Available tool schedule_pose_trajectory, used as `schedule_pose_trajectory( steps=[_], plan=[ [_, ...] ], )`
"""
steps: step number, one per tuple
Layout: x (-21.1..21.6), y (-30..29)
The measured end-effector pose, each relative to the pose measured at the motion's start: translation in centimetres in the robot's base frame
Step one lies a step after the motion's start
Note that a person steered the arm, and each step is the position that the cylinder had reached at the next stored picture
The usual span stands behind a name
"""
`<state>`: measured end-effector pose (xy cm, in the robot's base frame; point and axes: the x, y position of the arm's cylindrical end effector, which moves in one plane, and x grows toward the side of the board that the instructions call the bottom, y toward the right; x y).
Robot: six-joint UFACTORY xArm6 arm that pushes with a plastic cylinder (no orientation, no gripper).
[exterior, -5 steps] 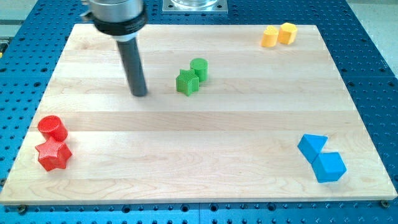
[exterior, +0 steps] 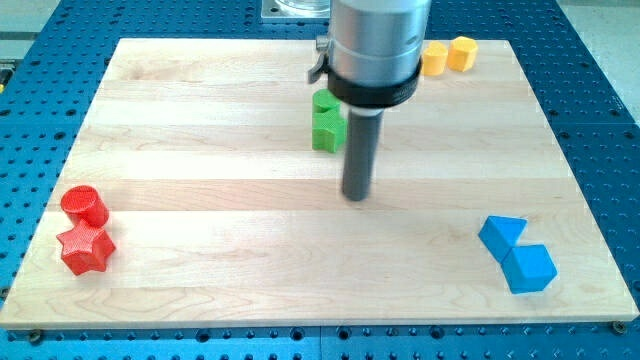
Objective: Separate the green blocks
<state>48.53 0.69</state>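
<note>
Two green blocks (exterior: 326, 124) beside my tip (exterior: 356, 196)

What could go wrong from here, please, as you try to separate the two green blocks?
My tip sits below and slightly right of the green blocks, which touch or nearly touch; a push from here might slide both together rather than apart. The arm's body hides part of the upper green block, so I may misjudge the seam between them. A hard push toward the view's top right could also knock the yellow blocks near the board's edge.
</note>
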Motion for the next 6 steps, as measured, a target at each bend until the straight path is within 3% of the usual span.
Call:
schedule_pose_trajectory(
  steps=[1, 2, 3, 5, 6],
  plan=[
    [-4.3, -12.7],
    [-12.3, -10.7],
    [-15.2, -4.2],
    [-3.8, 2.2],
    [0.4, 11.3]
  ],
)
